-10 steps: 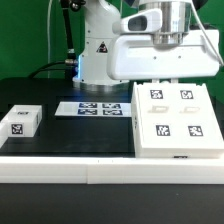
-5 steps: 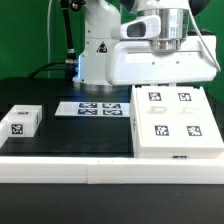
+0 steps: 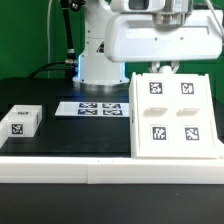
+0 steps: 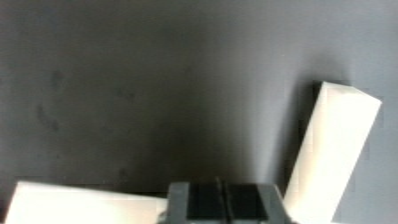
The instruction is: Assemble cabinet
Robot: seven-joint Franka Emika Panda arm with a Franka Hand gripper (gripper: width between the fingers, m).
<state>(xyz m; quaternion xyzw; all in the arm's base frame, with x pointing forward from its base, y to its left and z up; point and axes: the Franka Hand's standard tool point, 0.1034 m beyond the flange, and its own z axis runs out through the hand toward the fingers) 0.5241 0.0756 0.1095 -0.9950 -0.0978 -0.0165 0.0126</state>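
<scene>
We see the cabinet [image 3: 176,115] at the exterior view's right, on the near part of the black table [image 3: 70,135], its tagged face toward us. The gripper [image 4: 224,201] hangs above it, and the claw is shut and grasps nothing.

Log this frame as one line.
arm above large white tagged plastic cabinet | jaws: shut, empty | small white tagged block: alone on black table, exterior view's left

A small white block [image 3: 20,121] bearing 3 tags is seen on the black tabletop [image 3: 70,135], near the marker board [image 3: 95,107].
</scene>
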